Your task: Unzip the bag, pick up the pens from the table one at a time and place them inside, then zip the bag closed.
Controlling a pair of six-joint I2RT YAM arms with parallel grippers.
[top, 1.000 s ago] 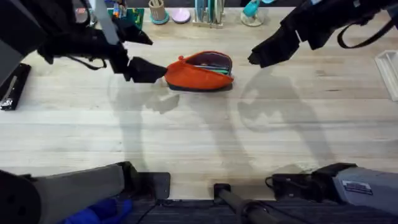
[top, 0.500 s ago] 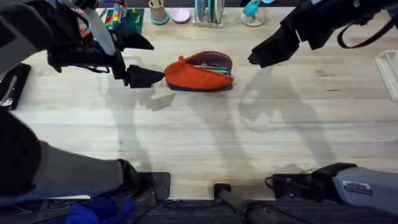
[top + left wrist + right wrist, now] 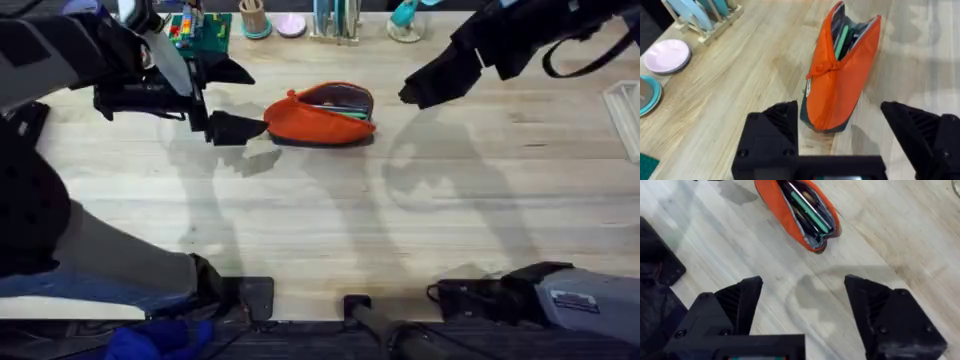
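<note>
A: Where's the bag (image 3: 320, 116)?
B: Upper centre of the overhead frame, lying on the worktop (image 3: 330, 220), its zipper undone and its mouth gaping.
A: Anything inside?
B: A green pen (image 3: 807, 210) among darker ones.
A: And the arms?
B: The left gripper (image 3: 236, 127) sits just left of the bag's end, jaws spread wide, holding nothing. The right gripper (image 3: 412, 93) hangs upper right, near but apart, jaws open too.
</note>
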